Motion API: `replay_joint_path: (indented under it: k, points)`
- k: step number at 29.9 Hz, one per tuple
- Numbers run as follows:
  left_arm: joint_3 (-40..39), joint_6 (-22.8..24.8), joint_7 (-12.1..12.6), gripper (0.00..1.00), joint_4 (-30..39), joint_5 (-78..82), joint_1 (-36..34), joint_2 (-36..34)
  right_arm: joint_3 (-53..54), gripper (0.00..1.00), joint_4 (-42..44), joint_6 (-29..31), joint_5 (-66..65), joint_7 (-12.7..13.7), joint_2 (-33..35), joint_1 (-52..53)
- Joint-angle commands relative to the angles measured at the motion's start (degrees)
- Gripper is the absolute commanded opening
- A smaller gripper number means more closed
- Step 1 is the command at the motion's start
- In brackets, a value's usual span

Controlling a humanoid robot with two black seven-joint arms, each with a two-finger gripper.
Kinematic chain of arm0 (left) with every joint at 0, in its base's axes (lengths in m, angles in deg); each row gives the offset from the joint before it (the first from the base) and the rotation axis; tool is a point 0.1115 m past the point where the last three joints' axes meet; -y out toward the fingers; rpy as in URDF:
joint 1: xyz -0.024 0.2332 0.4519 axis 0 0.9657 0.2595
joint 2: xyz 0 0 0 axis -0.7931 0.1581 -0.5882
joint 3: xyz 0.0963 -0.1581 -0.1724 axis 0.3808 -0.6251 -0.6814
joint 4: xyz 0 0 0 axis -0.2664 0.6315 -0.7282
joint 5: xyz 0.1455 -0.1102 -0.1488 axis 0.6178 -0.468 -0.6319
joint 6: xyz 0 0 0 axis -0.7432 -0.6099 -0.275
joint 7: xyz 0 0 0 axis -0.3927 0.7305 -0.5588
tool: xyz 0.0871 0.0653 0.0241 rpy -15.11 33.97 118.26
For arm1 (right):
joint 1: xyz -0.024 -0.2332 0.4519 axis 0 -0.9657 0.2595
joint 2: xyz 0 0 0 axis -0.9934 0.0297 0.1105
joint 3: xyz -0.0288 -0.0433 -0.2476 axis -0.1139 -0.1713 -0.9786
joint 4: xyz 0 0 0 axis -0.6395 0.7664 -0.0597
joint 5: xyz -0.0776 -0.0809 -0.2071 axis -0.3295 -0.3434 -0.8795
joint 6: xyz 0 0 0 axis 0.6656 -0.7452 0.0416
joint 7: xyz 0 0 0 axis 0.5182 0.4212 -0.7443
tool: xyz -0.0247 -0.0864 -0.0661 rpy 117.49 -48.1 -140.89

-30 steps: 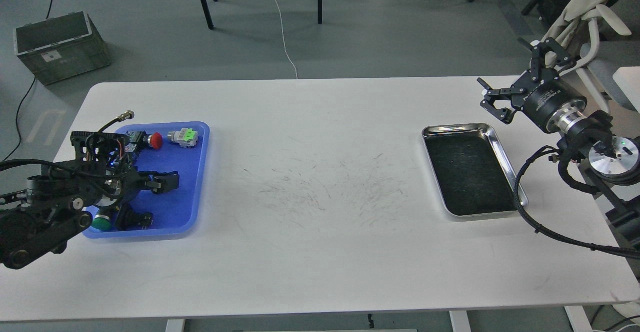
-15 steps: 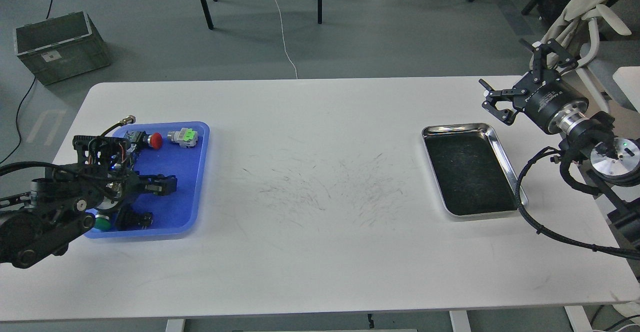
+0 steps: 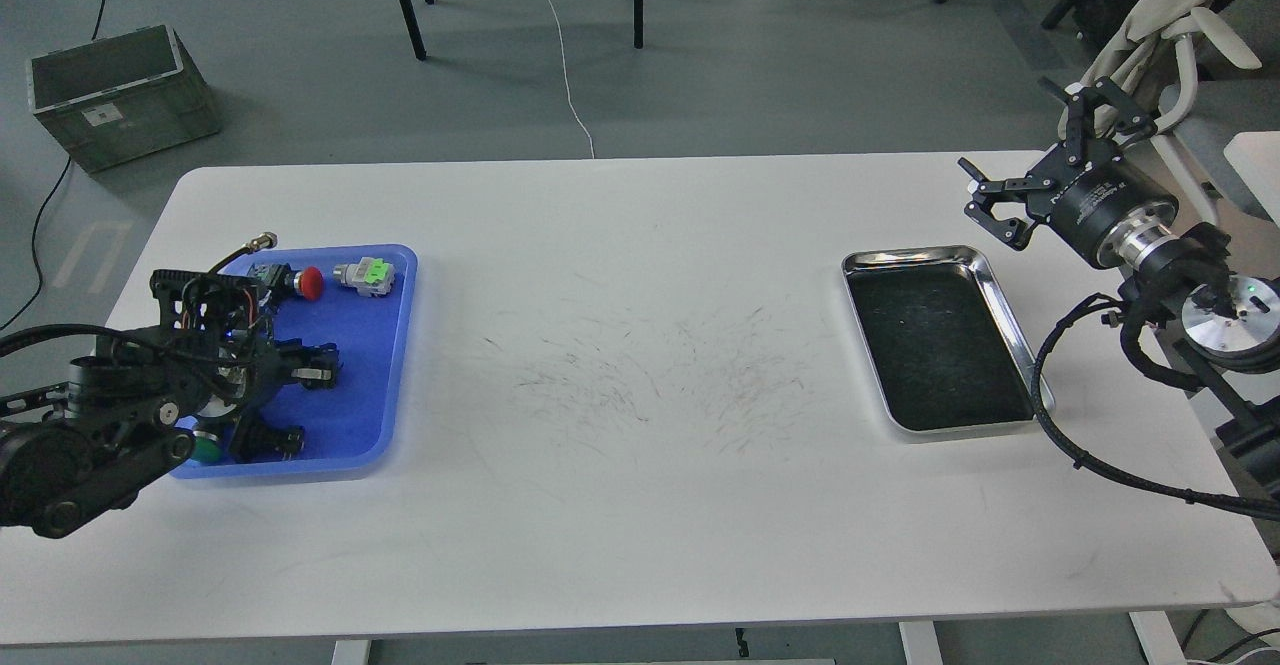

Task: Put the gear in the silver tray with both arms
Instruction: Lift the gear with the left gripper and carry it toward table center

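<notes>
The silver tray (image 3: 915,254) lies empty at the right of the white table, its dark bottom bare. My left gripper (image 3: 250,330) hangs low over the blue plastic tray (image 3: 370,375) at the left, its fingers closing among the small parts there. I cannot make out a gear; my left arm hides part of the blue tray. My right gripper (image 3: 1025,155) is open and empty, held in the air past the far right corner of the silver tray.
The blue tray holds a red push button (image 3: 311,283), a grey and green part (image 3: 366,275), a green button (image 3: 207,450) and a black part (image 3: 272,440). A white chair (image 3: 1180,55) stands beyond the table's right end.
My left gripper has lowered a little and closed its fingers over the blue tray, its lower finger moving left. My right gripper has kept still and stays open.
</notes>
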Motion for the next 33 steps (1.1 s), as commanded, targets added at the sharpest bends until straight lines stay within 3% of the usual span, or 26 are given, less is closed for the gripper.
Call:
replay_joint_path:
  k: [1,6,9,14,18,25,33]
  points:
    - [0.01,0.16,-0.02,0.09,0.00,-0.14,0.01,-0.26,0.00,0.99,0.13,0.01,0.00,0.00,-0.09,0.00]
    - [-0.25,0.43,-0.11,0.08,0.88,-0.49,-1.39,-0.52,-0.18,0.99,0.13,0.01,0.00,0.00,-0.18,0.00]
    - [-0.26,1.21,-0.11,0.08,3.07,-0.84,-6.04,-2.01,-0.18,0.99,0.13,0.01,0.00,0.00,-0.27,0.00]
    - [-0.87,5.17,0.67,0.08,11.32,-2.51,-13.43,-6.85,-0.09,0.99,0.13,0.01,0.00,0.09,-0.35,0.44]
    - [-0.96,5.35,1.82,0.09,18.01,-4.71,-19.67,-6.33,0.00,0.99,0.39,0.01,0.00,0.09,-0.35,0.44]
    - [-0.08,2.45,3.84,0.09,18.11,-1.30,-20.48,8.86,-0.09,0.99,1.35,-0.08,-0.09,0.09,0.00,0.79]
    - [2.82,1.40,4.02,0.09,7.31,4.60,-19.07,31.18,-0.71,0.99,5.05,-0.08,-2.46,0.18,0.00,1.67]
